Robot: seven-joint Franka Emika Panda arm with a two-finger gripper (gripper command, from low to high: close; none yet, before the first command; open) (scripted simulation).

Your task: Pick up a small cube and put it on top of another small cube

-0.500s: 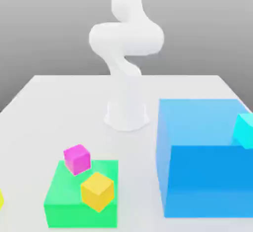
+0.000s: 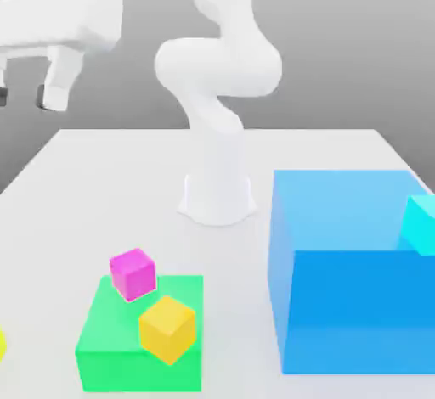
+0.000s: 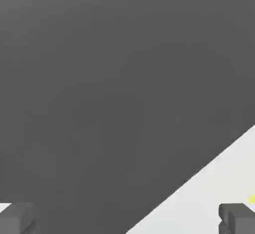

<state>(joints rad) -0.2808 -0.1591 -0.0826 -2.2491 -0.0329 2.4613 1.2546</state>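
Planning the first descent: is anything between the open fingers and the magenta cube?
Nothing visible. The gripper hangs open, high at the exterior view's upper left, with open air down to the magenta cube on the green block beside the yellow cube.

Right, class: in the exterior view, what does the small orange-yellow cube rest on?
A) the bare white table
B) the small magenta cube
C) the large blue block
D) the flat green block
D: the small orange-yellow cube sits on the flat green block, beside the small magenta cube.
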